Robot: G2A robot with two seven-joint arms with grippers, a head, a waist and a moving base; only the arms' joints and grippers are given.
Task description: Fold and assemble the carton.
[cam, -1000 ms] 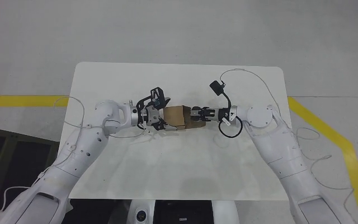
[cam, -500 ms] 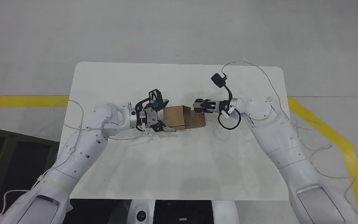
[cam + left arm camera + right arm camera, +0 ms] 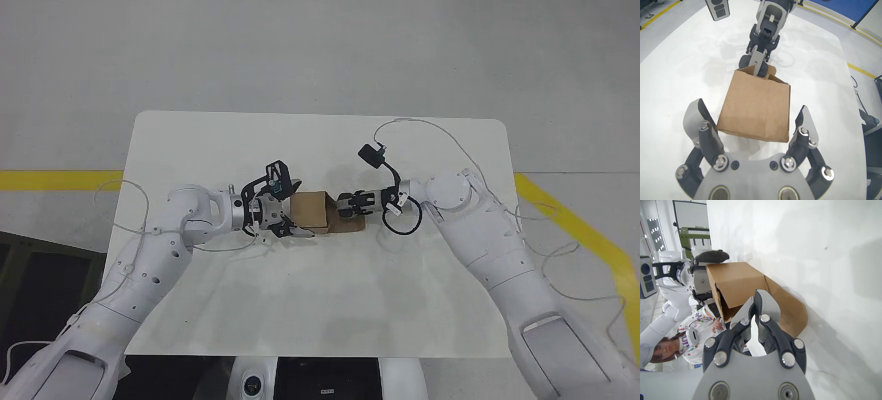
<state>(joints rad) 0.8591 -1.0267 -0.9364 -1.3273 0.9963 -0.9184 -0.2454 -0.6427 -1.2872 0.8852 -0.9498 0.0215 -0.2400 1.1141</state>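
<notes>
Carton (image 3: pixel 318 211) mid-frame on table (image 3: pixel 200 150), well apart from edges. Right gripper (image 3: pixel 754 298) jaws pressed together at its open end; tip hidden inside, grip on cardboard unclear. Left gripper (image 3: pixel 752 115) spread wide, straddling closed end

Closed right claw (image 3: pixel 755 300) at carton (image 3: pixel 734 281) opening

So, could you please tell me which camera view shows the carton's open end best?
The right wrist view: it looks into the carton's open end, with one flap splayed outward. In the left wrist view the top panel hides all but its rim; the top view shows it small, beside the right pincer.
</notes>
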